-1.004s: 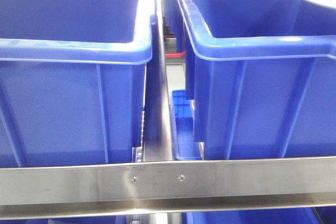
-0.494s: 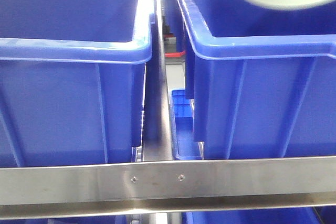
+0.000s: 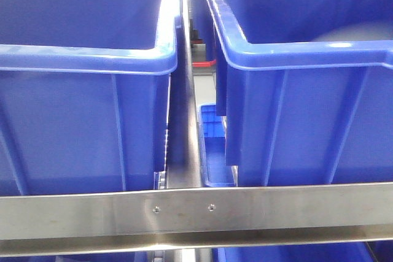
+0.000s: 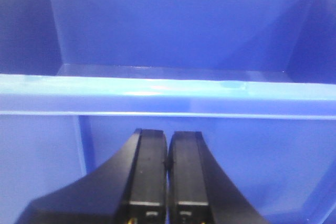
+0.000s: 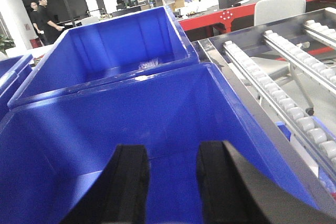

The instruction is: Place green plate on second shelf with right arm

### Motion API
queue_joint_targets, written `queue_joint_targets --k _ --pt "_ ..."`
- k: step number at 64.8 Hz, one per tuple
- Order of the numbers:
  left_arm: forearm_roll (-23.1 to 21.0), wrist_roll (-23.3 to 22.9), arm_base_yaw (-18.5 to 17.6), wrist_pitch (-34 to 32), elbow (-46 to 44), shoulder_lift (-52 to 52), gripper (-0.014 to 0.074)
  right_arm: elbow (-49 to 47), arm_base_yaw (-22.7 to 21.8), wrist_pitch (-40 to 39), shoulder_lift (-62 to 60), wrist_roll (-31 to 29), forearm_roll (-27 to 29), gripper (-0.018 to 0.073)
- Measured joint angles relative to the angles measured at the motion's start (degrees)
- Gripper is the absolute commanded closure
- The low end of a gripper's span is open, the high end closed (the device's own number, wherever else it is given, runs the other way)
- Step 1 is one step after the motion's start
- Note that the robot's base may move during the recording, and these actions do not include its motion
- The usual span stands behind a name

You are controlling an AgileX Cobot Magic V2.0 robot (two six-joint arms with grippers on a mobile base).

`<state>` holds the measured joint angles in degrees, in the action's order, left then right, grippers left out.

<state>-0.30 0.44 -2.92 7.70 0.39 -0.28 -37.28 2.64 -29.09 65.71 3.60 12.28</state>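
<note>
Left gripper (image 4: 167,156): jaws pressed together, nothing between them, hanging just in front of the outer wall of a blue bin (image 4: 168,98), below its rim. I see only blue walls and floor inside that bin from the left wrist camera.

Front view, left to right: left bin (image 3: 86,121), then a steel divider rail (image 3: 187,121) running back between the two, then the right bin (image 3: 307,115). Both sit behind a steel crossbar (image 3: 196,210) with two screws. A smaller blue crate (image 3: 215,151) shows low in the gap beside the right bin.

Right gripper (image 5: 170,179): jaws spread apart, empty, over the open top of a bin (image 5: 157,124), with a second bin (image 5: 115,51) behind it. Roller conveyor tracks (image 5: 283,87) run along the right side.

Green plate: it shows as a pale blurred disc inside the right bin, just behind the front rim.
</note>
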Motion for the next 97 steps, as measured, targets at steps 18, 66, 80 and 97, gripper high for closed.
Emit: queue_joint_targets --k 18,66,80,97 --pt "0.0 0.0 0.0 0.0 0.0 0.0 0.0466 0.0 0.0 7.8 -12.5 0.0 -5.2 0.0197" --pt "0.0 0.0 0.0 0.0 0.0 0.0 0.0466 -0.2 0.0 40.2 -45.2 -0.5 -17.1 0.05" --pt "0.0 0.0 0.0 0.0 0.0 0.0 0.0466 -0.2 0.0 40.4 -45.3 -0.5 -17.2 0.05" --pt "0.0 0.0 0.0 0.0 0.0 0.0 0.0466 7.1 -0.5 42.5 -50.9 -0.5 -17.6 0.05"
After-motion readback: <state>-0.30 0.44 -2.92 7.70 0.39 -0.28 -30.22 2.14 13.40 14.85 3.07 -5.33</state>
